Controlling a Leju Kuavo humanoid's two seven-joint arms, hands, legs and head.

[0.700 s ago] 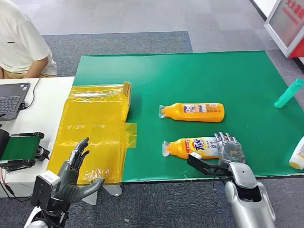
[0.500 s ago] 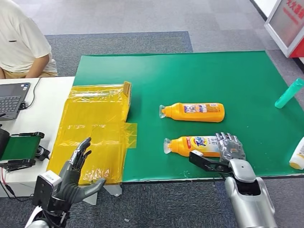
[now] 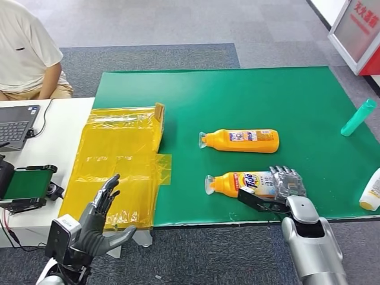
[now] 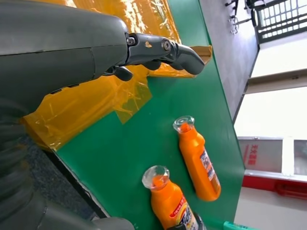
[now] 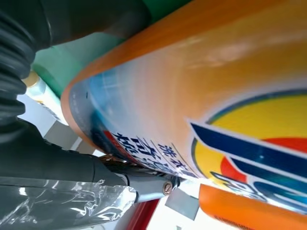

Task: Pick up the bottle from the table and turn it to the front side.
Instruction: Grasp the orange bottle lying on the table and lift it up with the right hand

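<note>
Leftmost, a person (image 3: 24, 50) in a white shirt sat behind a white desk (image 3: 58, 136) that carried a laptop (image 3: 15, 122) and a small green-screened device (image 3: 24, 185). Beside the desk, a yellow plastic sheet (image 3: 119, 163) lay over the left edge of the green mat (image 3: 269, 95). Below it, off the table's front edge, the left hand (image 3: 101, 219) hung with its fingers spread wide and nothing in them; the left wrist view showed its dark fingers (image 4: 163, 48) stretched out over the yellow sheet.

On the mat, two orange bottles lay on their sides, caps pointing left. The far bottle (image 3: 241, 141) lay apart from the hand. The near bottle (image 3: 240, 183), with the Tide label up, lay close to the front edge, and the right hand (image 3: 280, 193) gripped its base end, fingers over the top and thumb along the near side. The right wrist view showed the label (image 5: 231, 139) pressed close against the hand.

Farther right, a teal bottle (image 3: 357, 117) lay tilted near the mat's right edge, and a white bottle (image 3: 371, 191) sat at the right border.
</note>
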